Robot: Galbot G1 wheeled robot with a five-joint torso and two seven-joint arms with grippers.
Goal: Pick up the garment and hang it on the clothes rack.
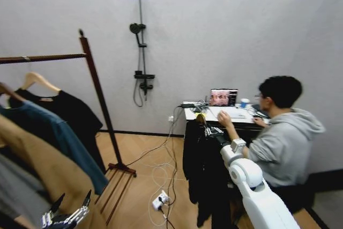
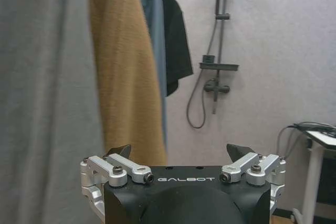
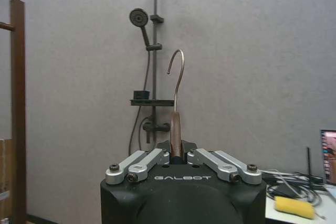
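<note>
Right gripper pinches the hanger neck, hook up; the garment hangs below it by the desk, well apart from the clothes rack. Left gripper spread, empty, low beside the hung clothes. Risk: a thin grip lets the hanger twist, so the hook misses the bar. Both grippers read "GALBOT".
</note>
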